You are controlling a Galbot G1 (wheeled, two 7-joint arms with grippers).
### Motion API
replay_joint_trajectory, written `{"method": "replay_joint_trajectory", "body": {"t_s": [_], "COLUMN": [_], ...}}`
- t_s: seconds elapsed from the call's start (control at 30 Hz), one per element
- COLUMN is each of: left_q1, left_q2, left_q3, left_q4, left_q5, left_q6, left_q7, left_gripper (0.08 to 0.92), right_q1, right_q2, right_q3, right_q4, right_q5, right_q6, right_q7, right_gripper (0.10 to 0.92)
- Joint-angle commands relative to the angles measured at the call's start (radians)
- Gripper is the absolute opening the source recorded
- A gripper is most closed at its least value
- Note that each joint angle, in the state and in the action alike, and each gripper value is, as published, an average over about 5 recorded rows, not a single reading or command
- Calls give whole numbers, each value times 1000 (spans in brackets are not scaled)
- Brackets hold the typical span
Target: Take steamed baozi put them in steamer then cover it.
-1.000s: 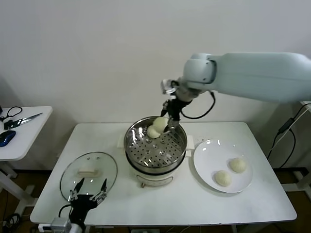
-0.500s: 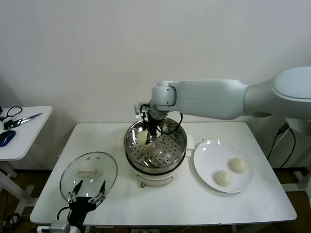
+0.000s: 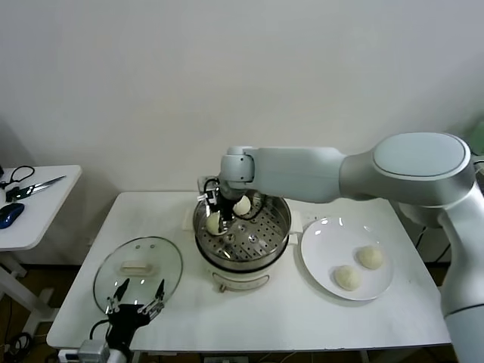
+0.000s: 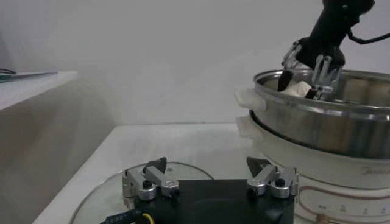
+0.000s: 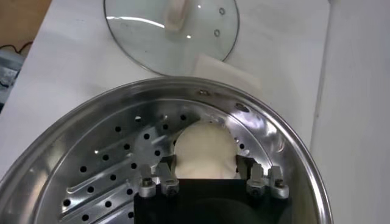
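The steamer [image 3: 281, 227] stands mid-table with two baozi on its perforated tray. One baozi [image 3: 242, 205] lies toward the back. The other baozi [image 3: 213, 222] rests by the left wall, and my right gripper [image 3: 224, 215] reaches down over it. In the right wrist view this baozi [image 5: 204, 149] sits on the tray between the spread fingers of the right gripper [image 5: 206, 162], which is open. Two more baozi [image 3: 370, 257] [image 3: 347, 277] lie on the white plate [image 3: 318, 257]. My left gripper [image 3: 136, 295] hovers open at the table's front left, over the near edge of the glass lid [image 3: 138, 271].
The glass lid [image 5: 170, 30] with its white handle lies flat to the left of the steamer [image 5: 274, 143]. A side table [image 3: 34, 208] with scissors and a blue object stands at the far left. The right arm spans the table's back, above the steamer.
The right gripper carried a baozi from the steamer's back to its left side and came down. Its fingers have spread, and the baozi now rests on the tray. The left arm stayed put.
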Motion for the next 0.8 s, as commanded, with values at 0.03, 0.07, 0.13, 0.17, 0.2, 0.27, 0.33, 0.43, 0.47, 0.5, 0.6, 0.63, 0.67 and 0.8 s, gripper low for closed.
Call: {"method": "replay_joint_trajectory", "body": {"t_s": [0.03,0.07,0.13,0.17,0.2,0.27,0.33,0.43,0.47,0.5,0.6,0.63,0.67,0.8], "left_q1": [-1,-2,-2,-2,-2,-5,-8,-12,-13,-14,-15,-15,-15,-16], "left_q2": [0,0,0,0,0,1,1,2,3,3,4,4,4,3], "left_q3": [2,2,2,2,2,2,1,0,0,-1,-5,-6,-8,-10], "left_q4": [0,0,-1,-1,-1,-1,-2,0,1,3,4,4,4,-4], "left_q5": [-1,-1,-1,-1,-1,-1,-2,-4,-6,-8,-16,-19,-22,-26], "left_q6": [2,3,5,6,7,10,12,15,15,16,16,16,16,19], "left_q7": [0,0,0,1,1,1,1,2,3,5,11,12,13,15], "left_gripper": [823,823,823,823,823,823,823,823,823,823,823,823,823,823], "right_q1": [7,32,90,127,158,232,295,398,432,456,484,478,468,383], "right_q2": [-14,-35,-86,-117,-149,-239,-330,-475,-528,-572,-710,-753,-792,-895], "right_q3": [21,22,16,9,1,-24,-58,-145,-181,-212,-282,-297,-309,-335], "right_q4": [2,18,51,68,85,125,161,219,240,259,308,321,336,399], "right_q5": [-29,-34,-44,-49,-50,-40,-25,-23,-29,-39,-99,-123,-144,-209], "right_q6": [35,53,96,120,140,179,209,247,258,268,288,290,290,257], "right_q7": [-18,-35,-81,-111,-137,-198,-246,-296,-309,-317,-331,-329,-324,-277], "right_gripper": [763,784,811,817,819,822,822,823,823,823,823,823,823,823]}}
